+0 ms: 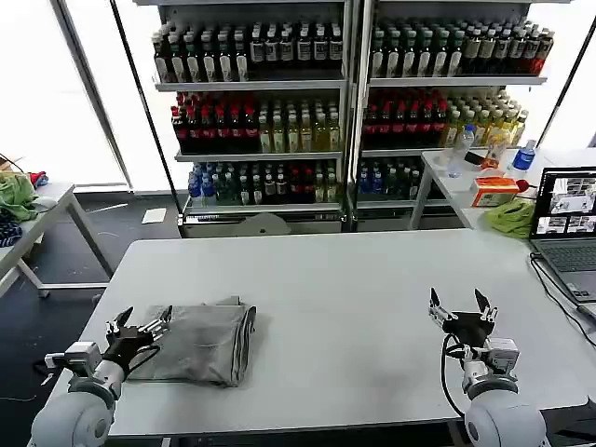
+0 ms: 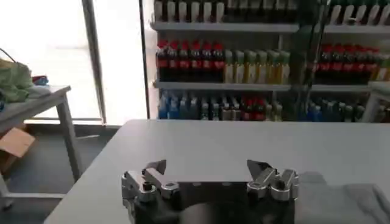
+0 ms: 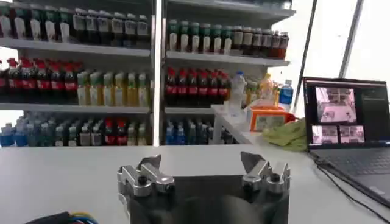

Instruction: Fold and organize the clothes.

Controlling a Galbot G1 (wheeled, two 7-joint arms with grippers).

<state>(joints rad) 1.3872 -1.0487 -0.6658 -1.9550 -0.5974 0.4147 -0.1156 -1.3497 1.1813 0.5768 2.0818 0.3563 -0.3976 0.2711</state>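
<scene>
1 folded shirt (image 1: 200, 342), beside left end effector (image 1: 145, 325)

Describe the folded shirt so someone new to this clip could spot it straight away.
Start at the large white table in front of the drink shelves. On its near left part lies the folded grey shirt, right beside the open left tool. It is the only cloth on this table; the green cloth lies on the side table by the laptop.
</scene>
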